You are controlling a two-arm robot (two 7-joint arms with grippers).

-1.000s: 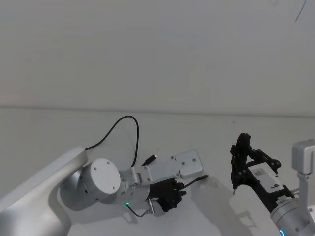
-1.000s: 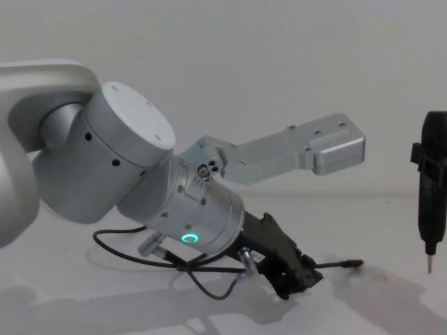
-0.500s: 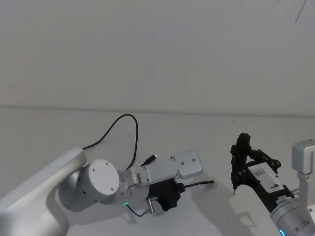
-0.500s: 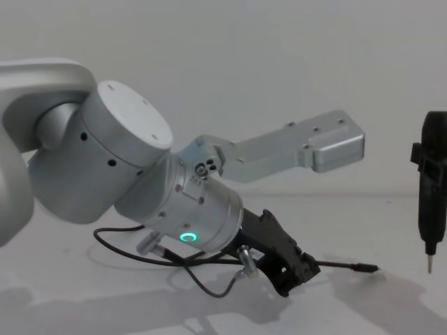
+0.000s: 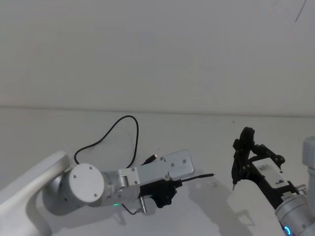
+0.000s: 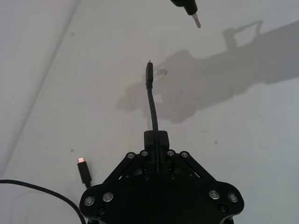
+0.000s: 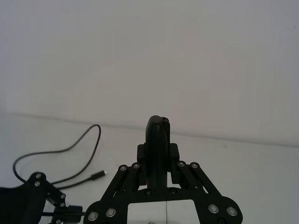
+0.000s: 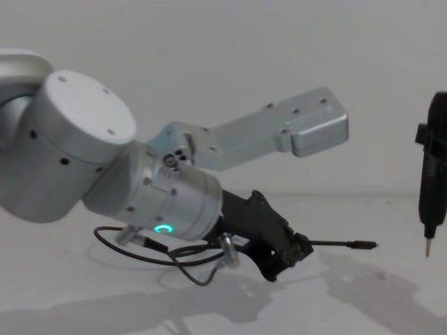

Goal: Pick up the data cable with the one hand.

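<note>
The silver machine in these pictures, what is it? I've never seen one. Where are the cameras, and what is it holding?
It is a robot with two arms, each ending in a black two-finger claw called a gripper. One camera looks down from the robot's head, and one looks across the table from its chest. One more rides on each wrist, looking along the fingers.

The left gripper is shut on a thin dark cable. One branch of it pokes straight out in front and ends in a slim plug. A second plug and the looping rest of the cable lie on the white table.

The right gripper sits off to the right. It is clamped on a dark pen-shaped tool whose metal tip points down.
</note>
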